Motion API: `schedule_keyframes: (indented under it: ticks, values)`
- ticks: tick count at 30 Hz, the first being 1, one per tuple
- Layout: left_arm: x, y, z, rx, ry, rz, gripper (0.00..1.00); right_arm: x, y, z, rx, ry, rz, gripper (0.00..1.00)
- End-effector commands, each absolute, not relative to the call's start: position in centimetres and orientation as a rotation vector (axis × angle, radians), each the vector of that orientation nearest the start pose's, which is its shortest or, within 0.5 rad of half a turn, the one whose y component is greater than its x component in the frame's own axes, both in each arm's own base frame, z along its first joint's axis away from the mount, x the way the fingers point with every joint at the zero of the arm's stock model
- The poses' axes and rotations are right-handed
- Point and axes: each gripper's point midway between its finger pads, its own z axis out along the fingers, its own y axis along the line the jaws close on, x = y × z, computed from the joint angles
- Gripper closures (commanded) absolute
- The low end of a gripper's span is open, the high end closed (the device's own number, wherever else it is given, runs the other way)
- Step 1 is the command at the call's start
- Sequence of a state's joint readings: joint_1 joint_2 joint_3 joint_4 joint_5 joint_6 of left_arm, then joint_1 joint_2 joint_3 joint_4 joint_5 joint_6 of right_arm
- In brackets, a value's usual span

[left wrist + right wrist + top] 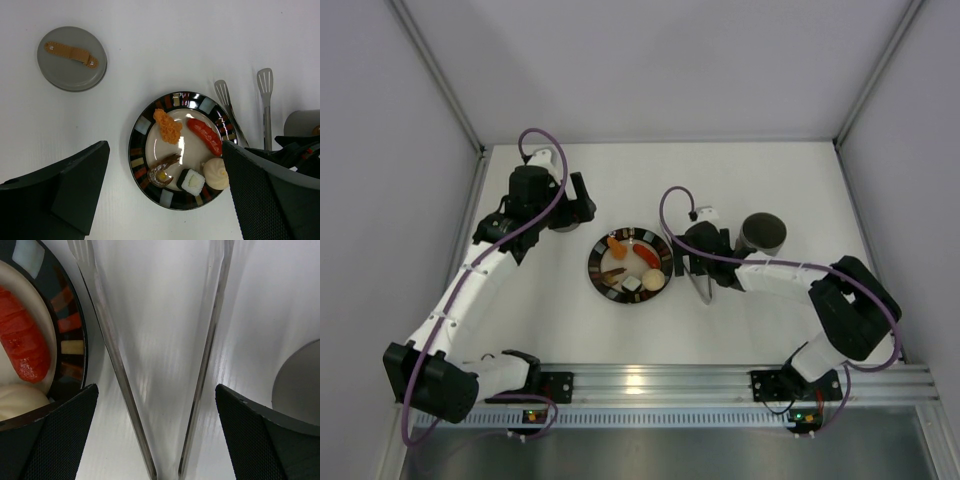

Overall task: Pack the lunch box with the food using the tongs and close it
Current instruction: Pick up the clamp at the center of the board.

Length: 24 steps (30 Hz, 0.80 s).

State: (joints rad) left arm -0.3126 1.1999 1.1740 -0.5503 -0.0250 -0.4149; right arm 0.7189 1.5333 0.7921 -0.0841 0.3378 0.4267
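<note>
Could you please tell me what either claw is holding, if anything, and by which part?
Nothing is held. The right claw is open astride the tongs, not gripping them; the left claw is open and empty.

I'm on a lab-type robot test cell, not a real kitchen. The white table (620,330) is boxed in by plain grey panels (380,150) on 3 sides. An alu rail (670,380) runs along the near edge w/ left arm (470,285) & right arm (780,275) bolted on, and purple cables (538,130) loop over them. A plate (597,272) sits mid-table.
</note>
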Motion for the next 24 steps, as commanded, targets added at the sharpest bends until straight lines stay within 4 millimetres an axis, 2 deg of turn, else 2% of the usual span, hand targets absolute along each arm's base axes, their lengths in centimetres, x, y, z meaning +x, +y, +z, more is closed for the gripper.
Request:
schedule_keyframes:
  ticks: [1, 9, 15, 19, 24]
  values:
    - [34.1, -11.9, 24.8, -0.114, 2.15, -0.372, 0.01, 32.1, 23.0, 5.8, -0.21, 2.275, 0.258, 0.01]
    - [34.0, -12.0, 24.8, -0.112, 2.151, -0.375, 0.01, 31.7, 22.0, 4.6, -0.23, 2.307, 0.2, 0.02]
    - [34.1, -12.1, 25.0, -0.108, 2.15, -0.382, 0.01, 31.7, 21.3, 3.9, -0.298, 2.313, 0.151, 0.07]
    - [34.1, -12.2, 25.1, -0.106, 2.149, -0.385, 0.01, 31.2, 20.0, 3.0, -0.328, 2.342, 0.092, 0.1]
    - [33.9, -12.1, 24.9, -0.108, 2.155, -0.382, 0.01, 30.7, 20.7, 2.8, -0.356, 2.355, 0.145, 0.18]
